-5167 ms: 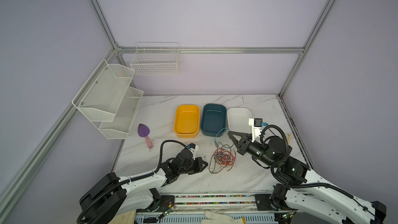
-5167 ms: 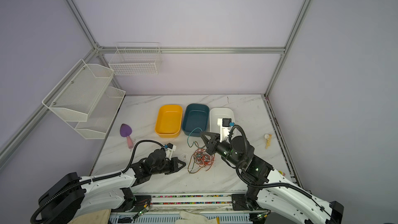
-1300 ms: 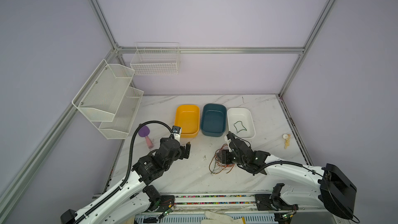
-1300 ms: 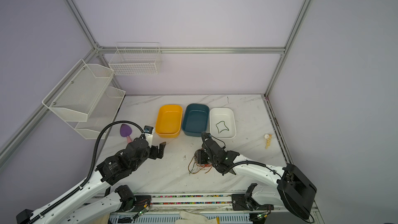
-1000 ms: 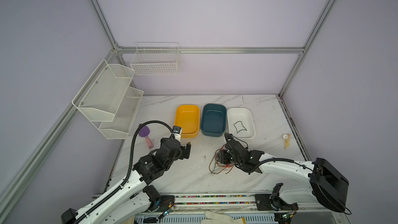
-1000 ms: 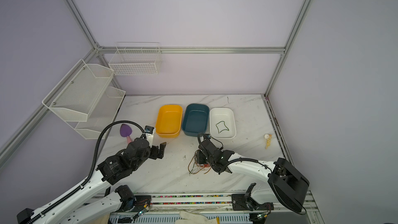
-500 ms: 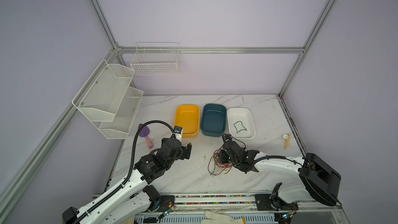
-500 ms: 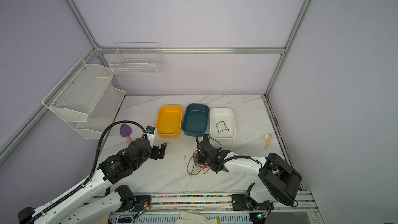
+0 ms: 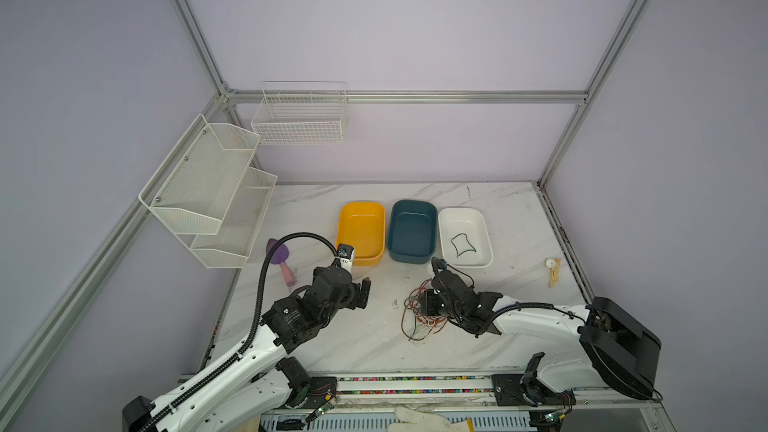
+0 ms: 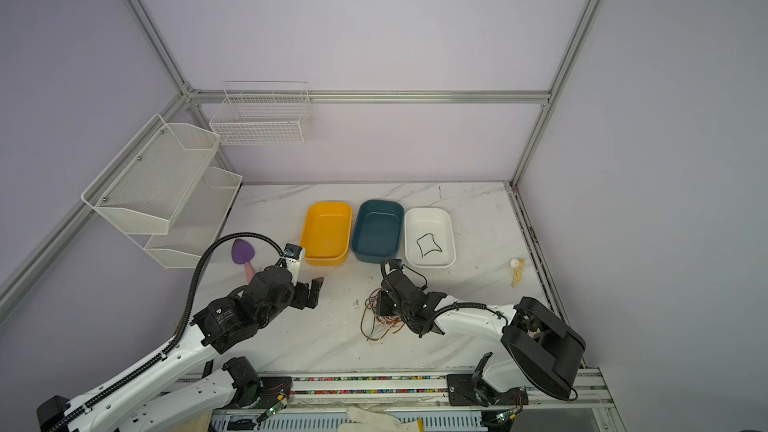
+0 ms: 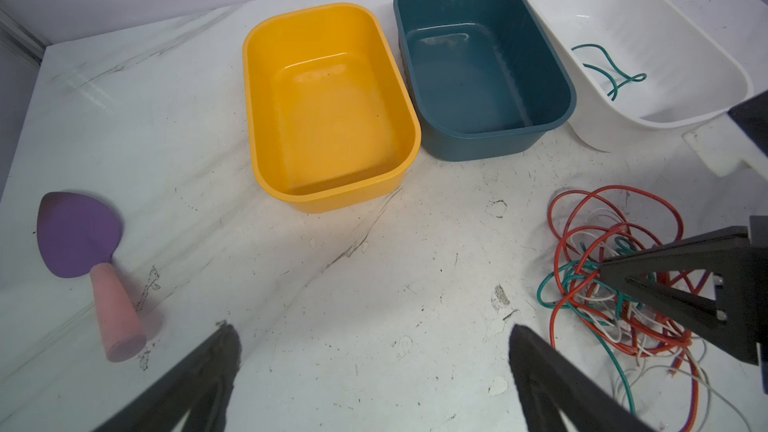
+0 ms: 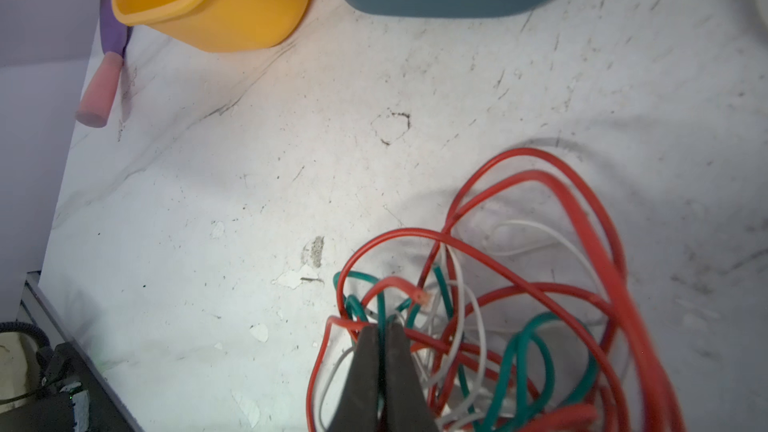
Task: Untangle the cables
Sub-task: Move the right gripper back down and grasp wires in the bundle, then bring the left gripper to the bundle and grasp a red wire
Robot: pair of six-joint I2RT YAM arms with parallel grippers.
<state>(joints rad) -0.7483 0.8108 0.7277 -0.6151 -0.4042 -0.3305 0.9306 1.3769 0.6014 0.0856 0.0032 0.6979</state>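
Red, white and green cables [image 9: 415, 314] in a messy pile on the worktop [image 9: 365, 347] just in front of the blue tub [image 9: 411, 230], my right jaws pinched tight on a green strand there, my left jaws wide open, holding nothing, further left of that tub

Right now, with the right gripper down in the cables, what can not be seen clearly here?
- Right wrist view: which strand the shut right gripper pinches, if any; its own tips cover it.
- Both top views: the cables are too thin to count; the gripper covers some.
- Left wrist view: the cables run past the picture's edge.
- In a top view: small cream thing, too small to name.
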